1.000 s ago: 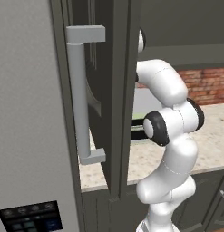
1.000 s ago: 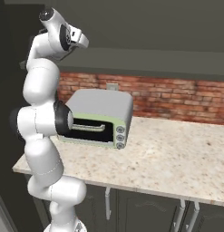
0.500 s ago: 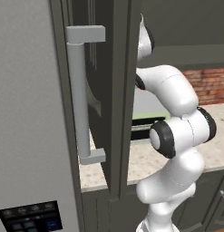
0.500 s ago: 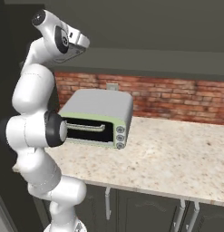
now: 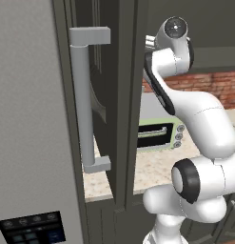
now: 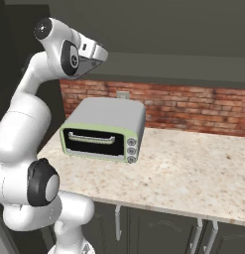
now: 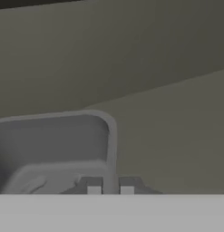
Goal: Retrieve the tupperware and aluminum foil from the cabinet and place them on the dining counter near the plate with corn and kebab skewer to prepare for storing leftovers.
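While jaws pinch tupperware rim, shelf beside bare

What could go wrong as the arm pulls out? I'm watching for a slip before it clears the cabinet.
1. The gripper pinches only the thin rim wall of the tupperware, near one corner; an off-centre hold like that may let the tub tilt or slip.
2. The hand sits up in front of the cabinet, short of the toaster oven, so a dropped tub would probably land in front of it.
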